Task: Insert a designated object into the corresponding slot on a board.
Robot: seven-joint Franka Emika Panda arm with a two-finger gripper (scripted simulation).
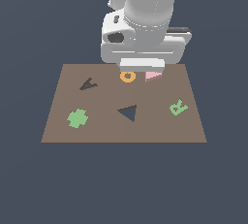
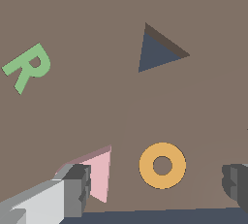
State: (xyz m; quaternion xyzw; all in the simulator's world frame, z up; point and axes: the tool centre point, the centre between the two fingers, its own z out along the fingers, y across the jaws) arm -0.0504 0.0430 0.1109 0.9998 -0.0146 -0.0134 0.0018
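One camera sits far back and high, looking down at the whole brown board [image 1: 58, 131]. The other rides close above the fingers [image 2: 77, 189], looking down. Both see the orange ring [image 1: 127, 76] just past them.

Arm: single, reaching down, wrist low. Gripper [image 2: 157, 189]: jaws spread wide, one finger [image 2: 77, 189] each side, nothing between.

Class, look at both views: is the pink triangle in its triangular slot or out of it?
Out. The pink triangle lies at the board's far edge beside the orange ring; the navy slot shows empty.
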